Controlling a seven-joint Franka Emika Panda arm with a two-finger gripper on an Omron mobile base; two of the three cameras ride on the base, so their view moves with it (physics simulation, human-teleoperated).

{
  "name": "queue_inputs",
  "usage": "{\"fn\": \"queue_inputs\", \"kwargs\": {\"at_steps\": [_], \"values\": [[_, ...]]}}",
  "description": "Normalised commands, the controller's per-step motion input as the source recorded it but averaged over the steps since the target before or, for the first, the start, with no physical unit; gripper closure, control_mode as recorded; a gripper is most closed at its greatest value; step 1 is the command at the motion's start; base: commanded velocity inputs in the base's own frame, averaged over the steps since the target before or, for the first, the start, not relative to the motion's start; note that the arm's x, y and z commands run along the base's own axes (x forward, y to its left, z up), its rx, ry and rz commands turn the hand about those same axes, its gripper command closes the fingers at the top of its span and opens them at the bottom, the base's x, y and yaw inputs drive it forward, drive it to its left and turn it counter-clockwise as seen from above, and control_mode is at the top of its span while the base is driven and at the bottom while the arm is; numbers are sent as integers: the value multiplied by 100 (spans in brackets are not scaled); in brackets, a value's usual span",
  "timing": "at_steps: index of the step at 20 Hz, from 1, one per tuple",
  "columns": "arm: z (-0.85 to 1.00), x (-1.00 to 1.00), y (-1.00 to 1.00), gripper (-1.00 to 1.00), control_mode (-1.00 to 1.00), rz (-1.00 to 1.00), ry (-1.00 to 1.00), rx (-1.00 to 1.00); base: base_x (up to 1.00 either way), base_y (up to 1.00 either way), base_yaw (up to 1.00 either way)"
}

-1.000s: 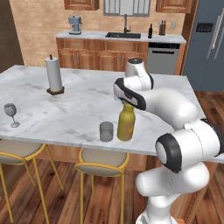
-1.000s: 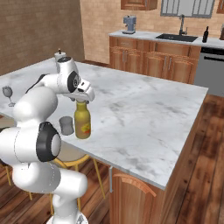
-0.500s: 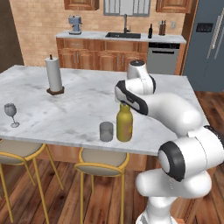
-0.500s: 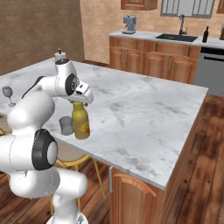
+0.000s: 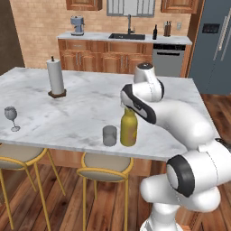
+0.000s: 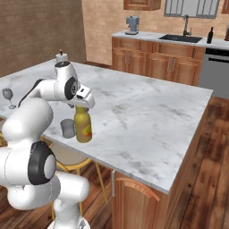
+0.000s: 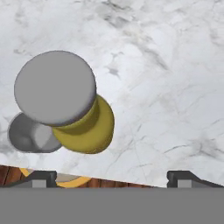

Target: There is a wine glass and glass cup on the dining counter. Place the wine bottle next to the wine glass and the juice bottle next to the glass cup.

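Note:
The yellow juice bottle (image 5: 128, 129) (image 6: 83, 128) stands upright on the dining counter (image 5: 76, 110), close to its front edge. The grey glass cup (image 5: 109, 135) (image 6: 67, 128) is right beside it. My gripper (image 5: 128, 108) (image 6: 82, 106) hovers just beside the bottle's top, open, with nothing between its fingers. In the hand view the gripper (image 7: 111, 177) looks down on the bottle (image 7: 89, 129) and the cup (image 7: 27, 133), both off to the left. The wine glass (image 5: 11, 116) (image 6: 8, 95) stands far left on the counter. The dark wine bottle (image 5: 155, 32) (image 6: 210, 35) is on the back counter by the sink.
A paper towel holder (image 5: 55, 79) stands toward the back left of the dining counter. Yellow-legged stools (image 5: 103, 164) sit under its front edge. The sink counter holds a coffee machine (image 5: 77, 25). A dishwasher and a fridge (image 5: 214, 45) are at the right.
The open gripper has backed away sideways from the juice bottle's neck. The bottle stays standing beside the glass cup.

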Motion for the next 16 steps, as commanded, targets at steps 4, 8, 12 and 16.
{"fn": "queue_inputs", "kwargs": {"at_steps": [4,8,12,16], "values": [[0,-42,-27,-100,-100,2,0,0,0,0,0],[0,-47,-35,-100,-100,5,0,1,0,0,0],[-7,-51,-28,-100,-100,2,0,5,0,0,0],[-17,-50,-21,-100,-100,2,0,5,0,0,0]]}}
